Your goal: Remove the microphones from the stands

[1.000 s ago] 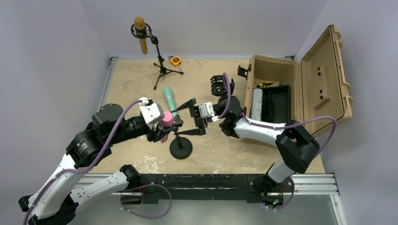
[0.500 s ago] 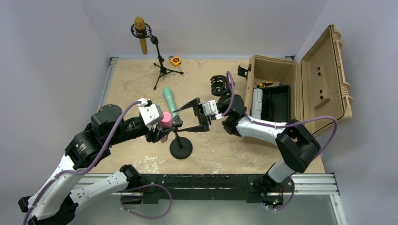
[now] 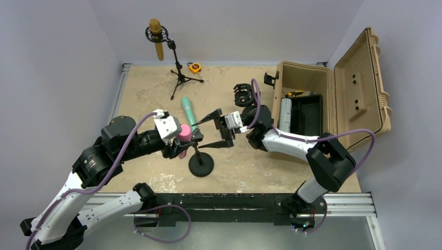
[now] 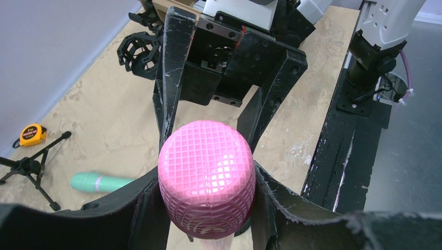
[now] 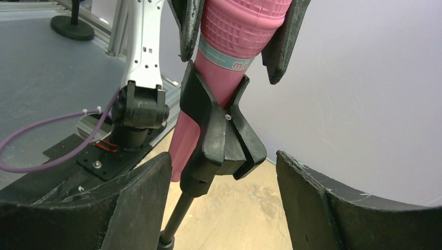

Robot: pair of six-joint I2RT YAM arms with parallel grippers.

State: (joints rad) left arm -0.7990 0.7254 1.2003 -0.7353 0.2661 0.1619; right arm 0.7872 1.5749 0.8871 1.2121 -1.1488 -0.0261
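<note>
The pink microphone point(image 3: 183, 133) sits tilted in the black clip point(image 5: 221, 130) of a short stand with a round black base point(image 3: 200, 165). My left gripper point(image 3: 188, 138) is shut on its mesh head point(image 4: 207, 177), one finger on each side. My right gripper point(image 3: 200, 134) faces it from the right and is open. In the right wrist view its fingers point(image 5: 140, 198) stand well apart on either side of the clip and the thin pole, touching neither. The pink handle point(image 5: 237, 31) runs through the clip, with the left gripper's fingers above.
A gold microphone point(image 3: 155, 39) hangs on a tripod stand point(image 3: 179, 78) at the back left, beside a yellow tape measure point(image 3: 194, 67). A teal microphone point(image 3: 188, 112) lies behind the grippers. A black shock mount point(image 3: 243, 95) and an open tan case point(image 3: 323, 99) are to the right.
My right gripper has drawn back slightly to the right and away from the stand, staying open. The left gripper has held still on the microphone's head.
</note>
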